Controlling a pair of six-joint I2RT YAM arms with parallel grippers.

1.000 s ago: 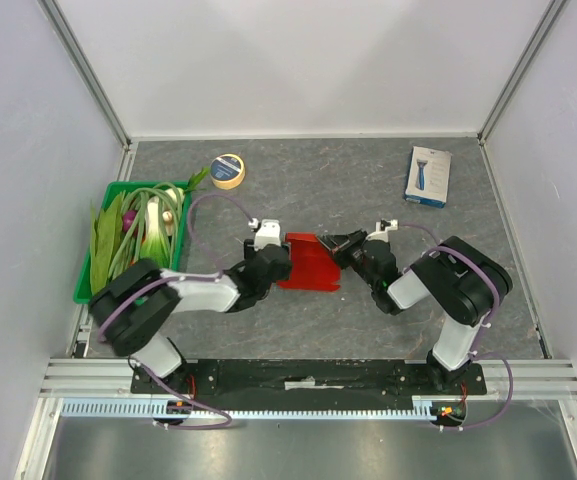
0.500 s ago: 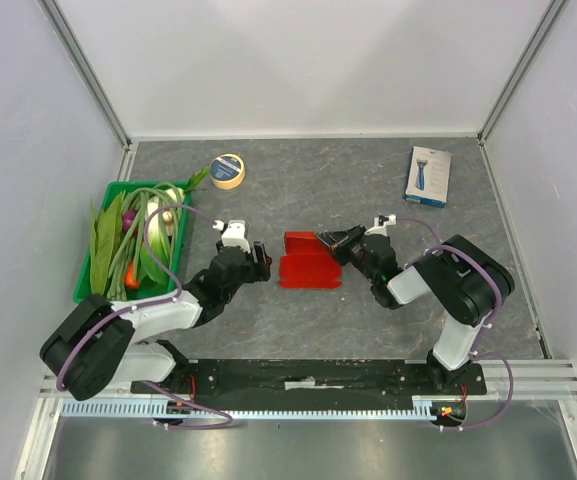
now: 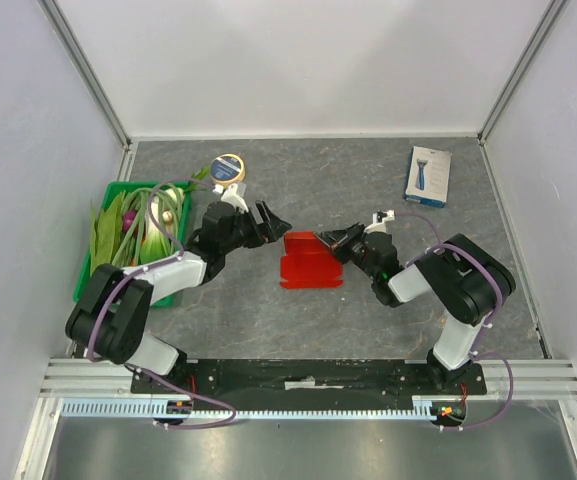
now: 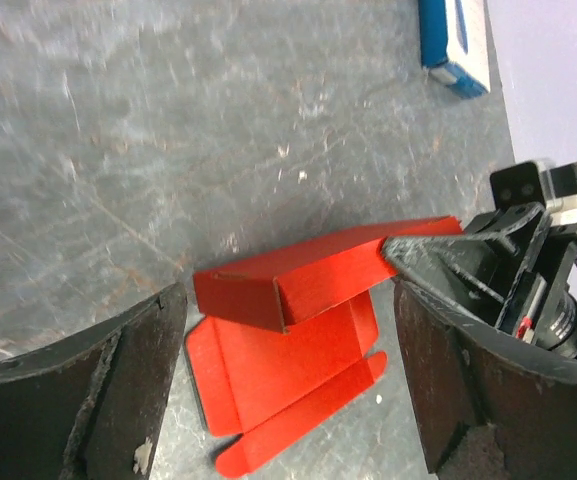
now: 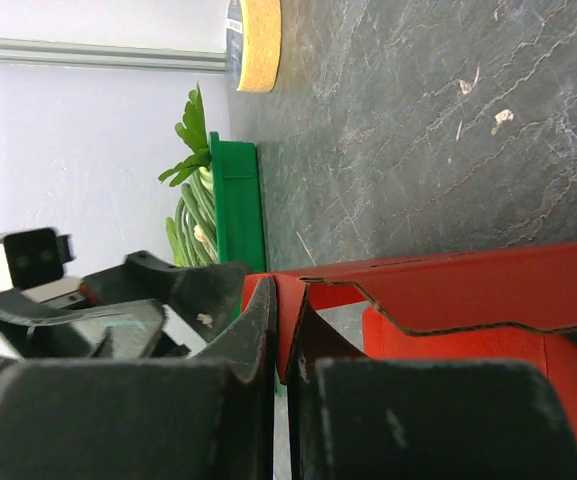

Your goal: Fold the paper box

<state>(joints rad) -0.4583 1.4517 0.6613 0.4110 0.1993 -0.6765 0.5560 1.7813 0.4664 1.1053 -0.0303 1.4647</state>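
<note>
The red paper box lies near the middle of the grey table, partly folded, with its base flat and one long wall standing up on the far side. My right gripper is shut on the right end of that raised wall. In the right wrist view its fingertips pinch a red flap of the paper box between them. My left gripper hovers open just left of and behind the box, touching nothing. The left wrist view shows the paper box ahead between the wide-spread fingers of the left gripper.
A green basket of leafy vegetables stands at the left edge. A roll of yellow tape lies behind the left gripper. A white-and-blue retail box sits at the back right. Walls close in three sides.
My left gripper has left the box's left edge, pulled back to the left, then swung toward the far side and opened wider. The right gripper has kept its pinch on the wall.
</note>
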